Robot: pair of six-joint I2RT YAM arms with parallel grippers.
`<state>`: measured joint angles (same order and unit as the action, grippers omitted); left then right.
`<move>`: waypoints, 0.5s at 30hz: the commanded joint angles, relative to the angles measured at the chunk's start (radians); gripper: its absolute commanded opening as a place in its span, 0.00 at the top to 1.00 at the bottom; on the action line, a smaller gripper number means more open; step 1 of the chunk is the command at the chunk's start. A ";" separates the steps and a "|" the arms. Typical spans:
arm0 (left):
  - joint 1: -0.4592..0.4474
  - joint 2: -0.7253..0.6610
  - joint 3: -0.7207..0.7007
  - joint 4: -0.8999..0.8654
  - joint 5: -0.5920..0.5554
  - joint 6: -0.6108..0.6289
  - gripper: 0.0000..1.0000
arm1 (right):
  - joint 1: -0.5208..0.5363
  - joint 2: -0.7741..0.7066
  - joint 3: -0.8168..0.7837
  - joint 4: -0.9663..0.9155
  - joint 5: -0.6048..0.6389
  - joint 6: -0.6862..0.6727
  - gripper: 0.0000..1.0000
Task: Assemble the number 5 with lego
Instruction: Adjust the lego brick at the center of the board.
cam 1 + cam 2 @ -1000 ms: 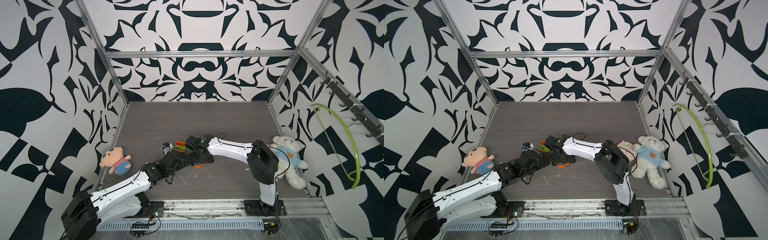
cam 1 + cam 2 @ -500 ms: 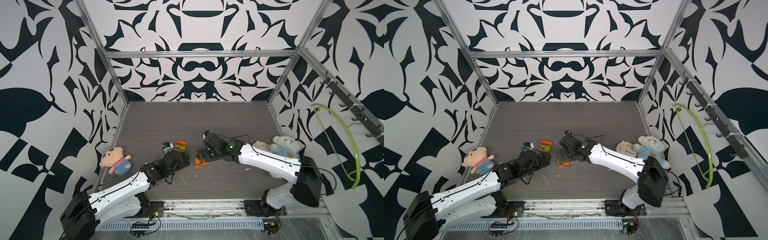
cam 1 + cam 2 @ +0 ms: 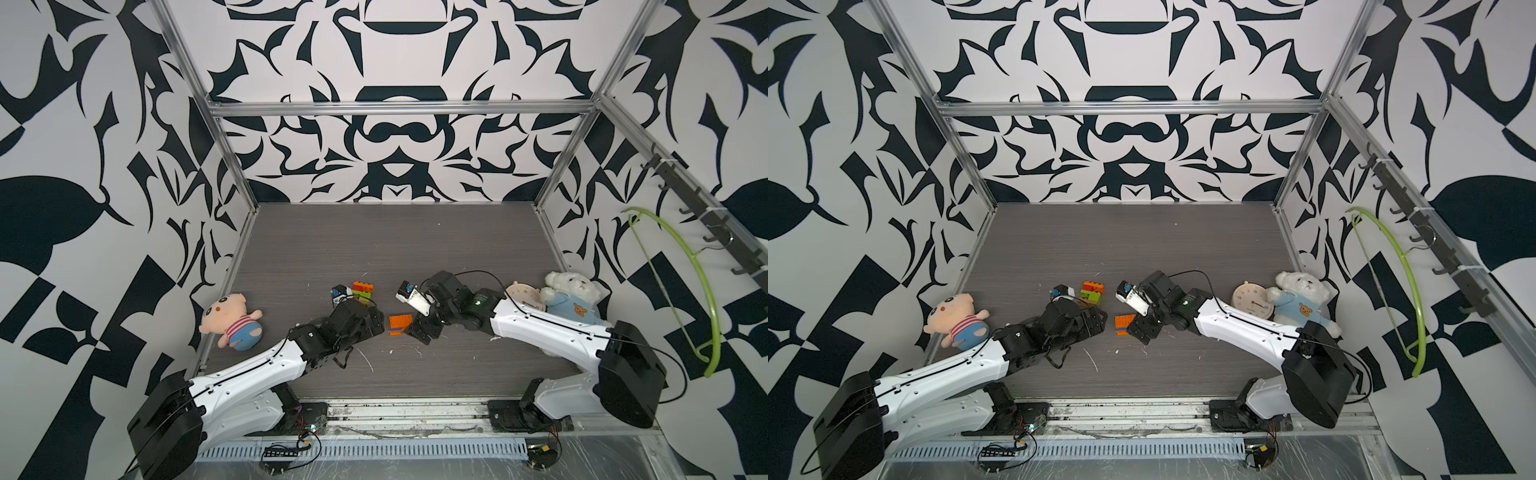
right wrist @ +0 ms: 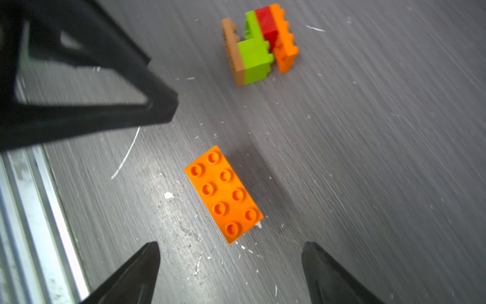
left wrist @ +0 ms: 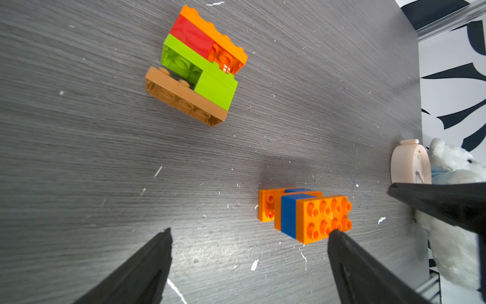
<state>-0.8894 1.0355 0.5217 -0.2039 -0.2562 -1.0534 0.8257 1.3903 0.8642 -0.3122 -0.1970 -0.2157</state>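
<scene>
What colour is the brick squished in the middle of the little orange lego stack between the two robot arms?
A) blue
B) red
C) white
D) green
A: in the left wrist view a blue brick sits sandwiched inside the orange lego stack; the green and red bricks are over in the other lego clump.

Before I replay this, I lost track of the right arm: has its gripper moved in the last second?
Yes. The right gripper drew away from the multicoloured brick stack, toward the white bear; its open jaws now face the orange brick.
</scene>
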 commanded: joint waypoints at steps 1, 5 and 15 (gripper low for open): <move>0.001 0.000 0.026 -0.003 0.014 0.015 0.01 | 0.000 0.016 -0.009 0.112 -0.010 -0.119 0.13; 0.001 -0.002 0.019 0.003 0.011 0.010 0.01 | -0.006 0.075 0.012 0.114 -0.024 -0.138 0.17; 0.001 0.014 0.017 0.008 0.017 0.004 0.01 | -0.020 0.181 0.068 0.107 -0.099 -0.102 0.26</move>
<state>-0.8894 1.0412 0.5217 -0.2024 -0.2432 -1.0515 0.8108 1.5688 0.8814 -0.2253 -0.2558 -0.3206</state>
